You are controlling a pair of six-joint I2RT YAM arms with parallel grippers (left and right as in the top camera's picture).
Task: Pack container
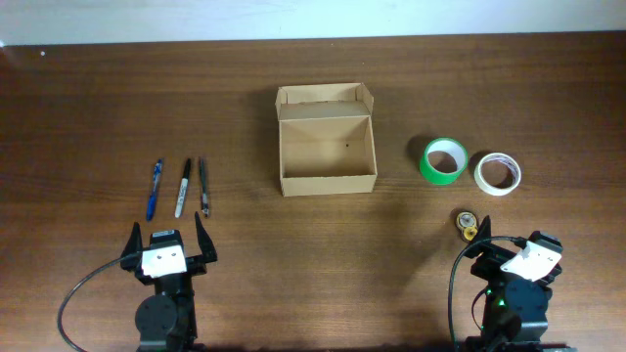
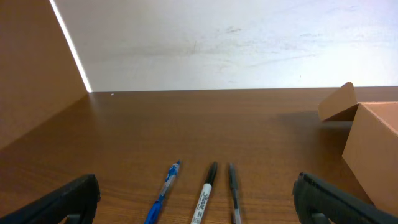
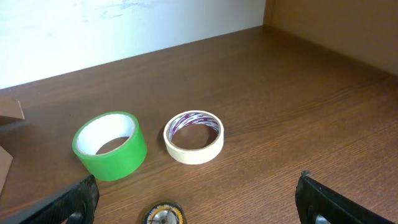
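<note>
- Container (image 1: 327,156), a plain tan cardboard box, is sitting open-topped at the middle of the table (image 1: 98,117), farther out than both grippers. Its flap lid is leaning back on the far side, and no print is showing on its sides.
- Left gripper (image 1: 166,233) is hovering at the near edge with its fingers spread wide, holding nothing.
- Right gripper (image 3: 196,198) is sitting with its jaws wide apart too, nothing between them.
- A small round yellow-and-black object (image 1: 469,226) is lying just beyond the right gripper.
- Beyond the left gripper, a blue pen (image 1: 155,189), a white-barrelled marker (image 1: 183,187) and a dark pen (image 1: 203,186) are lying side by side, apart from one another.
- The marker is showing script lettering that appears to read "Sharpie".
- A green tape roll (image 1: 443,160) and a white tape roll (image 1: 498,173) are lying flat just beside each other, not touching, to the right of the box. The white roll's core is carrying purplish print too small to read.
- A pale wall (image 2: 217,43) is rising behind the table's far edge.
</note>
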